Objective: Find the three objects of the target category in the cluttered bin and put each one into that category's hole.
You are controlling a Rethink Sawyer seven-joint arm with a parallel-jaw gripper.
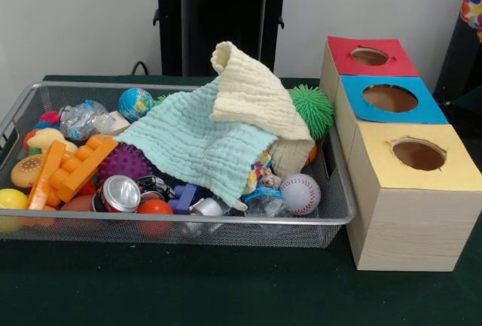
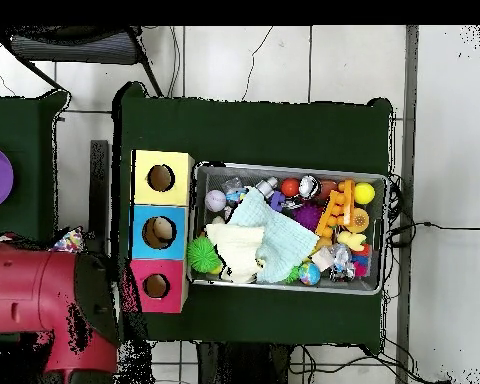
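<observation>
Front view: the bin (image 1: pixel 340 217) fills the left and centre, with one mint cloth (image 1: pixel 192 141) and one cream cloth (image 1: pixel 252 92) covering part of the clutter, so only a scrap of one dotted piece (image 1: pixel 259 172) peeks out at centre-right; a grab could snag a plain cloth instead. Overhead view: three boxes stand left of the bin, the yellow hole (image 2: pixel 161 178) uppermost, while the red arm (image 2: pixel 44 300) sits lower left holding a multicoloured cloth.
</observation>
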